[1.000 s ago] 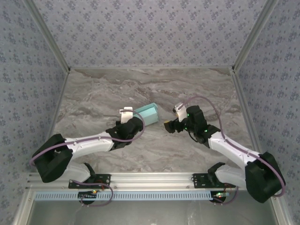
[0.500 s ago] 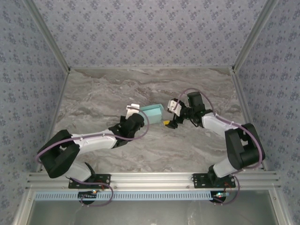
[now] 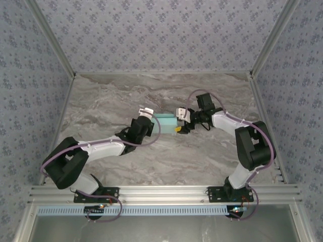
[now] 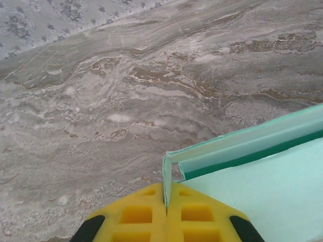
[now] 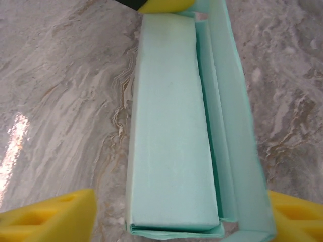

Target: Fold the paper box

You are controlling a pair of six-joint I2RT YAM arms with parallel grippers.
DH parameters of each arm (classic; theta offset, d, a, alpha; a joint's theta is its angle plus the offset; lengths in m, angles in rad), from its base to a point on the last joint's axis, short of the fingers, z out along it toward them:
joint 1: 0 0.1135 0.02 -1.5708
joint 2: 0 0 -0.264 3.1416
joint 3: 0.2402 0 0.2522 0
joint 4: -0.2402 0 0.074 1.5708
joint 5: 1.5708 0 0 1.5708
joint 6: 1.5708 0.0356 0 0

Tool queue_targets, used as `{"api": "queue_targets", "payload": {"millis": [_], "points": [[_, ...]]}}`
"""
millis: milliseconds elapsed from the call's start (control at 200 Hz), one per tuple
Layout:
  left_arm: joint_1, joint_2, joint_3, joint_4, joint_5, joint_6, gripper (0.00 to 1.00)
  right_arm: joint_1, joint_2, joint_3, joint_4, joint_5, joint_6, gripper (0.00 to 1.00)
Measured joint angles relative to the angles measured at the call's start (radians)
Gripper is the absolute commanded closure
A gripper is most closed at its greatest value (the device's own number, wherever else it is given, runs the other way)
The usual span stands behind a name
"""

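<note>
The paper box (image 3: pixel 165 121) is pale aqua card, partly folded into a long shallow box, near the middle of the marble table (image 3: pixel 101 101). My left gripper (image 3: pixel 150 119) is shut on a thin upright flap at the box's left end; in the left wrist view the yellow pads (image 4: pixel 136 214) pinch that flap (image 4: pixel 165 174). My right gripper (image 3: pixel 178 125) is open at the box's right end. In the right wrist view the box (image 5: pixel 169 126) lies between my right gripper's (image 5: pixel 174 222) yellow fingers (image 5: pixel 50 217), with a gap on the left side. A long side flap (image 5: pixel 229 101) stands up along the right.
Patterned walls (image 3: pixel 161 30) enclose the table at the back and on both sides. The arms' mounting rail (image 3: pixel 161 194) runs along the near edge. Bare marble lies all around the box.
The right arm swung left and its open gripper came up to the box's right end, jaws narrowing somewhat. The left gripper carried the box slightly right and farther back, staying shut.
</note>
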Motion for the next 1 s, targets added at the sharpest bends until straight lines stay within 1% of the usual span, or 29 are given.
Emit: {"api": "queue_targets", "payload": {"millis": [40, 95, 250, 310, 340, 395, 435, 545, 680, 750, 795, 854, 999], "points": [[0.006, 0.003, 0.004, 0.001, 0.018, 0.011, 1.00, -0.003, 0.008, 0.016, -0.024, 0.000, -0.007, 0.41], [0.012, 0.008, 0.011, 0.001, 0.036, 0.024, 1.00, -0.006, 0.015, 0.033, -0.046, 0.003, -0.023, 0.49], [0.023, 0.028, 0.032, 0.001, 0.052, 0.035, 1.00, -0.007, 0.013, 0.035, -0.052, 0.014, -0.006, 0.49], [0.024, 0.036, 0.039, 0.002, 0.053, 0.035, 1.00, -0.009, 0.006, 0.027, -0.042, 0.017, 0.010, 0.44], [0.024, 0.039, 0.042, 0.002, 0.055, 0.036, 1.00, -0.009, 0.001, 0.022, -0.037, 0.019, 0.017, 0.40], [0.023, 0.045, 0.045, 0.010, 0.058, 0.035, 1.00, -0.009, -0.012, 0.012, -0.035, 0.023, 0.042, 0.29], [0.023, 0.049, 0.046, 0.016, 0.062, 0.035, 1.00, -0.009, -0.025, 0.000, -0.032, 0.023, 0.051, 0.25], [0.023, 0.056, 0.048, 0.029, 0.071, 0.036, 1.00, -0.013, -0.082, -0.041, -0.021, 0.022, 0.109, 0.21], [0.023, 0.058, 0.048, 0.032, 0.073, 0.035, 1.00, -0.035, -0.203, -0.118, 0.028, 0.013, 0.230, 0.20], [0.023, 0.062, 0.048, 0.039, 0.073, 0.035, 1.00, -0.043, -0.277, -0.174, 0.075, 0.021, 0.311, 0.23], [0.024, 0.064, 0.048, 0.043, 0.073, 0.035, 1.00, -0.044, -0.315, -0.204, 0.104, 0.036, 0.375, 0.29], [0.024, 0.065, 0.048, 0.045, 0.073, 0.034, 1.00, -0.051, -0.347, -0.226, 0.132, 0.061, 0.505, 0.40], [0.023, 0.069, 0.055, 0.041, 0.073, 0.031, 1.00, -0.074, -0.356, -0.226, 0.164, 0.164, 0.823, 0.52]]}}
